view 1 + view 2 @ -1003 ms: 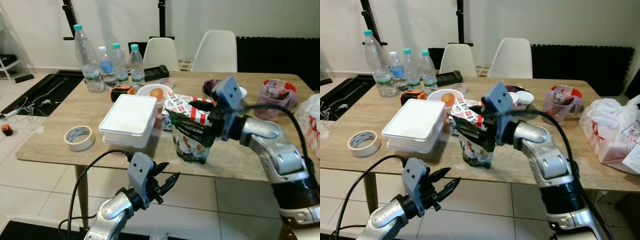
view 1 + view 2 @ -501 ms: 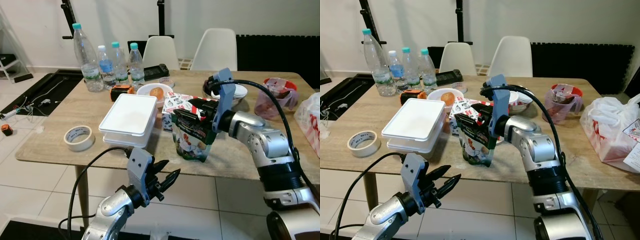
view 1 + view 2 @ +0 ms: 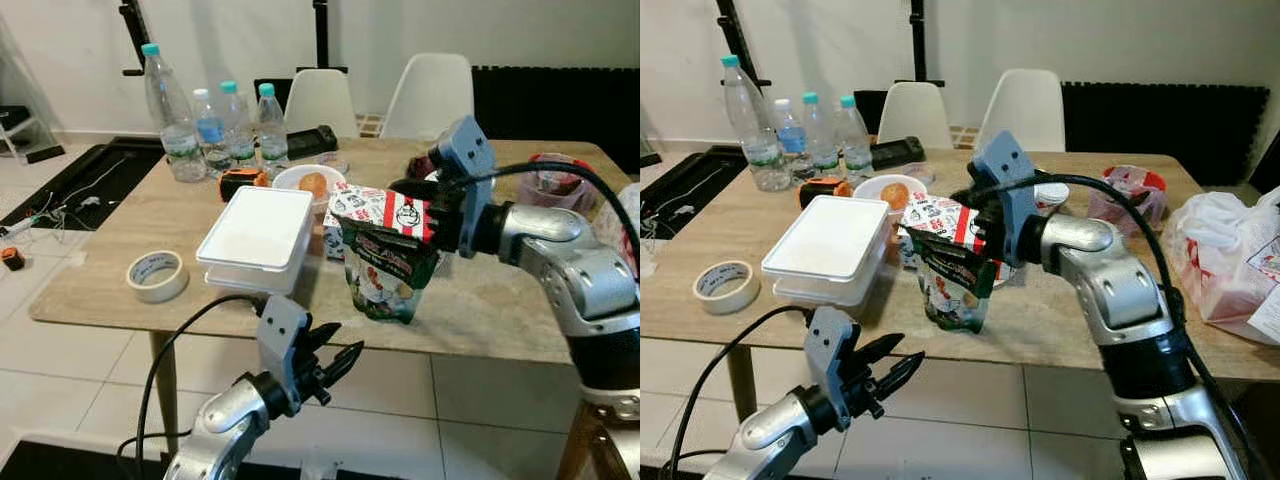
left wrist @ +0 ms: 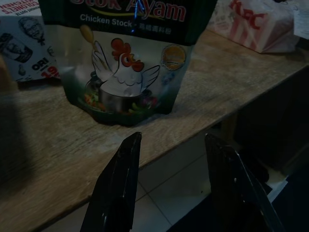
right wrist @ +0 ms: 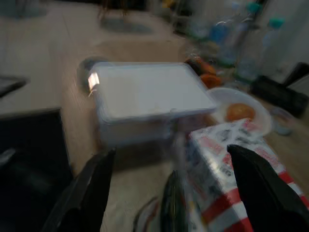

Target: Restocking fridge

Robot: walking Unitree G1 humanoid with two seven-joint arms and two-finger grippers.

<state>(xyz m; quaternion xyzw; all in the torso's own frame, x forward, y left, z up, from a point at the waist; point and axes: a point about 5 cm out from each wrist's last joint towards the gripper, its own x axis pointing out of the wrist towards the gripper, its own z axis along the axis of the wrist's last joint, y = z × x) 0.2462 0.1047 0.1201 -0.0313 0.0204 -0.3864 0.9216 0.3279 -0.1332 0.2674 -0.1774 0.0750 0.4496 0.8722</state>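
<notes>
Two spread fingers of the right claw (image 3: 975, 225) flank the chicken stock pouch's (image 3: 952, 288) top.

A dark green stand-up pouch of chicken stock (image 3: 385, 275) stands upright near the front edge of the wooden table (image 3: 120, 260), its base on the tabletop; its face shows a cartoon white chicken above a pot, with "Chicken Stock" printed beneath larger red lettering. Just behind it, touching or nearly so, lies a red-and-white printed carton (image 3: 378, 208), flat on the table. Left of the pouch sits a white lidded container (image 3: 258, 236)
</notes>
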